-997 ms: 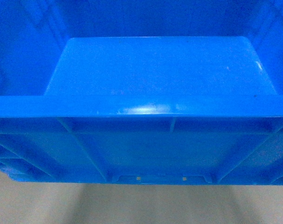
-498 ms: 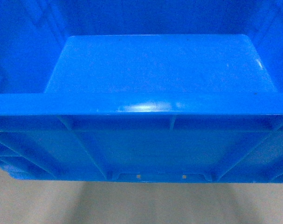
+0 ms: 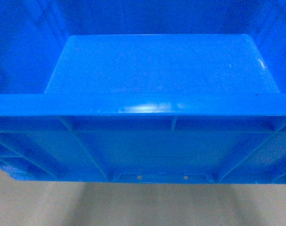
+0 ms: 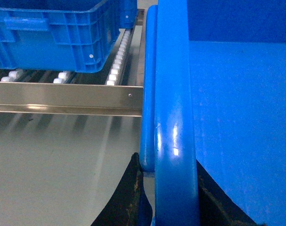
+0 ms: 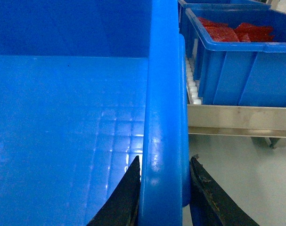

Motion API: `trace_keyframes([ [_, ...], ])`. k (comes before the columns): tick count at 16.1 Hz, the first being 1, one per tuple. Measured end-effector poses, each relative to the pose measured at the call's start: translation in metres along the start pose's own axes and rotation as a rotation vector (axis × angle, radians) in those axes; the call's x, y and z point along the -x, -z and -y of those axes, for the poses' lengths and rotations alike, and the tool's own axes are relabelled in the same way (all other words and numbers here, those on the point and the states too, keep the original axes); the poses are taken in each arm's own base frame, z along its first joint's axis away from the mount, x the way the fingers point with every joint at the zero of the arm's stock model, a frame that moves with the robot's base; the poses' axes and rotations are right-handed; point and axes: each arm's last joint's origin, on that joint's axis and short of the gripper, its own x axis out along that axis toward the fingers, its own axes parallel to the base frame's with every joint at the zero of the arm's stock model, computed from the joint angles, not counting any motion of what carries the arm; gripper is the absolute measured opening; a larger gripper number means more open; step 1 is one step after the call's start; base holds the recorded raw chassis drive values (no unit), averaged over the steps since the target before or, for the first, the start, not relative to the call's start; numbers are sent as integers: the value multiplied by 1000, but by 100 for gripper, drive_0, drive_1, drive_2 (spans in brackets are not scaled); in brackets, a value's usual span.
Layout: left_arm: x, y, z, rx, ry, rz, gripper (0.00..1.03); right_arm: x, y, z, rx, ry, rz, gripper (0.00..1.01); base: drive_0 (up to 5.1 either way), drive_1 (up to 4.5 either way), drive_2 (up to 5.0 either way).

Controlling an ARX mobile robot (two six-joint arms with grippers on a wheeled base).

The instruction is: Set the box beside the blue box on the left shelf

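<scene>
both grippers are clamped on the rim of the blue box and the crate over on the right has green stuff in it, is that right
Not quite. Both grippers, left and right, do clamp the rim of the box, but the right wrist view shows the neighbouring crate holds red contents, not green.

Pale grey floor point(image 3: 143, 207) – glossy (light streaks reflected).

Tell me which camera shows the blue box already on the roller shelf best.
Left wrist view: the blue box on the rollers sits upper left, beside the carried box rim clamped in the left gripper. The right wrist view shows other crates; the head view shows none.
</scene>
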Motion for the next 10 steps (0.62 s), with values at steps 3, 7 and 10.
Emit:
trace_keyframes([
  [3, 0, 0, 0, 1, 1, 1, 17, 0, 0, 0, 0, 1, 0, 21, 2, 406, -403],
  [7, 0, 0, 0, 0, 0, -2, 17, 0, 0, 0, 0, 1, -1, 21, 2, 406, -403],
  [10, 0, 0, 0, 0, 0, -1, 17, 0, 0, 0, 0, 1, 0, 21, 2, 406, -403],
])
